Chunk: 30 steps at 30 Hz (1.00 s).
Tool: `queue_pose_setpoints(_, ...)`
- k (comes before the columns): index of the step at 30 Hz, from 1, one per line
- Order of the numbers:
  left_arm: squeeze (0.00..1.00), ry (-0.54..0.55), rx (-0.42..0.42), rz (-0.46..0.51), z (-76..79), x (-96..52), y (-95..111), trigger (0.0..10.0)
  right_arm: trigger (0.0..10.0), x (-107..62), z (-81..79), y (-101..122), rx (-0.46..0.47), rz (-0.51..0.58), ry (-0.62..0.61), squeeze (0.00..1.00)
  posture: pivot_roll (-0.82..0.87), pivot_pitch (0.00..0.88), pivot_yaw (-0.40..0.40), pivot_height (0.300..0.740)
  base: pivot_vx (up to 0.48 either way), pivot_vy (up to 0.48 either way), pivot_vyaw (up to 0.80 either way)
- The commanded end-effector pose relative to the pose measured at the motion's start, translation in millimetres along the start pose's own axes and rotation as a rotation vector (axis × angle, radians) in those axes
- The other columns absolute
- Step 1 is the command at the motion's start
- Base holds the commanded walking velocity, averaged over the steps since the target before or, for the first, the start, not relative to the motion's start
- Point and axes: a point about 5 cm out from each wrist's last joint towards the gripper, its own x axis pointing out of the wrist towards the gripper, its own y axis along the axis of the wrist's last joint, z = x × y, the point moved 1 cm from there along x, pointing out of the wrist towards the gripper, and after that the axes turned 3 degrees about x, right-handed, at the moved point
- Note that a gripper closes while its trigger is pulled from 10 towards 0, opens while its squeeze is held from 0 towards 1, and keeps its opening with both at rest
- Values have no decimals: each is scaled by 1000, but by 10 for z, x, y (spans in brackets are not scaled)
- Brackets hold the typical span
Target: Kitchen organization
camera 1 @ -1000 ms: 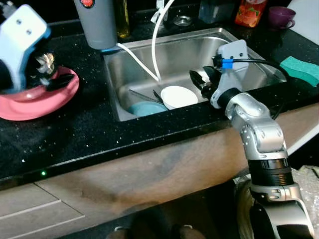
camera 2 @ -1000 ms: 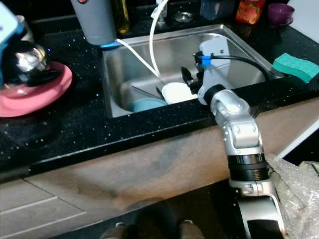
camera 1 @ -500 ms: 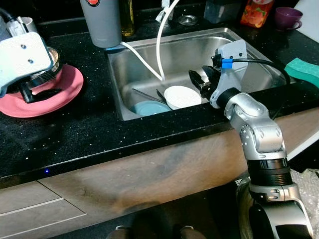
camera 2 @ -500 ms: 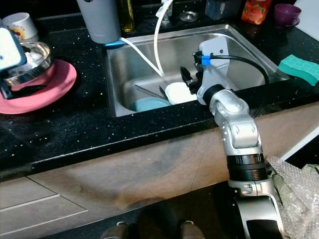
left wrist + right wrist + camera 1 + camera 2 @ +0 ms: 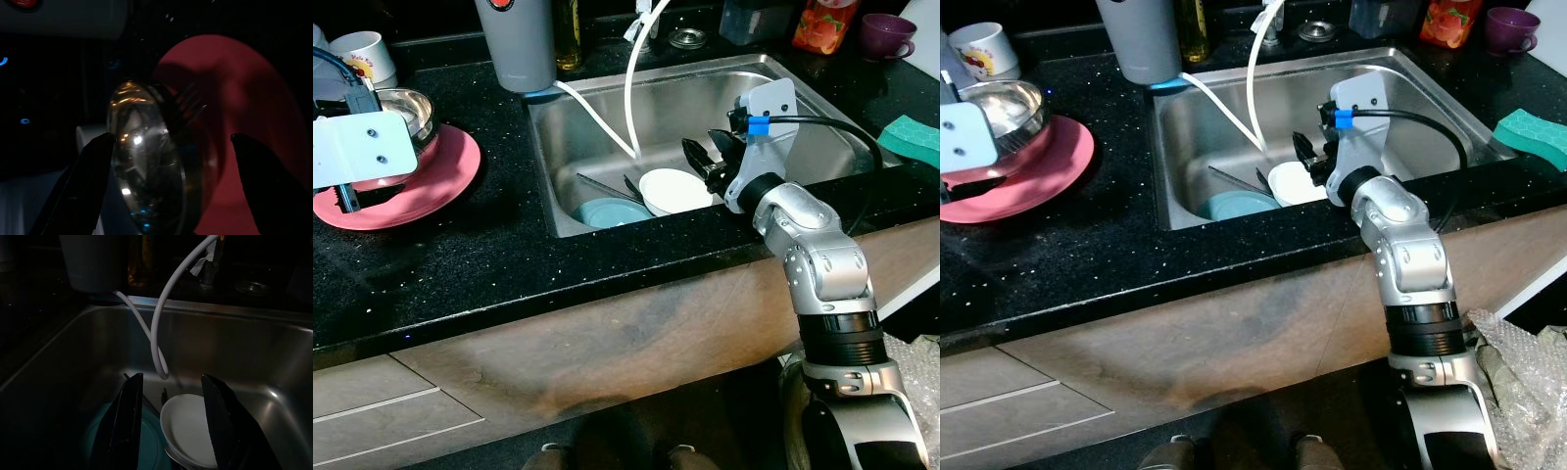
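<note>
Steel bowl (image 5: 403,110) on pink plate (image 5: 431,186), left gripper (image 5: 171,161) open beside it, right gripper (image 5: 171,423) open above white bowl (image 5: 674,190) in sink (image 5: 607,117)

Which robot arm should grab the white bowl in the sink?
Probably the right. The right gripper hangs open over the sink, just above the white bowl. The left gripper is far off, over the pink plate.
</note>
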Motion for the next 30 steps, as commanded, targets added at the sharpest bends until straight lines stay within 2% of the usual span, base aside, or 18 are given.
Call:
queue_pose_setpoints(1, 0, -3, 13, 1, 33, 37, -7, 10000, 10000, 3, -23, -33, 10, -10, 11, 0, 44, 126, 8, 740, 0, 0, 0)
queue_pose_setpoints(4, 0, -5, 8, 10, 70, 72, -16, 10000, 10000, 3, -24, -29, 9, -8, 12, 0, 43, 125, 8, 740, 0, 0, 0)
queue_pose_setpoints(5, 0, 34, 23, 25, 69, 97, -13, 8275, 10000, 3, -26, -26, 8, -8, 12, 0, 43, 125, 8, 740, 0, 0, 0)
queue_pose_setpoints(6, 0, 34, 23, 25, 69, 97, -13, 8275, 10000, 3, -26, -26, 8, -8, 12, 0, 43, 125, 8, 740, 0, 0, 0)
queue_pose_setpoints(7, 0, 60, 27, 34, 67, 117, -14, 3922, 10000, 3, -27, -24, 7, -9, 13, 0, 43, 125, 8, 740, 0, 0, 0)
queue_pose_setpoints(8, 0, 60, 26, 36, 71, 122, -16, 3922, 10000, 3, -27, -24, 7, -9, 13, 0, 43, 125, 8, 740, 0, 0, 0)
queue_pose_setpoints(9, 0, 56, 29, 37, 76, 127, -17, 784, 10000, 3, -27, -24, 7, -9, 13, 0, 40, 122, 6, 740, 0, 0, 0)
queue_pose_setpoints(10, 0, 54, 32, 41, 83, 137, -18, 0, 10000, 2, -27, -25, 7, -9, 14, 0, 41, 122, 5, 740, 0, 0, 0)
queue_pose_setpoints(30, 0, 179, 74, 114, 16, 192, 8, 0, 10000, -5, -29, -30, 8, -11, 9, 0, 42, 131, 10, 740, 0, 0, 0)
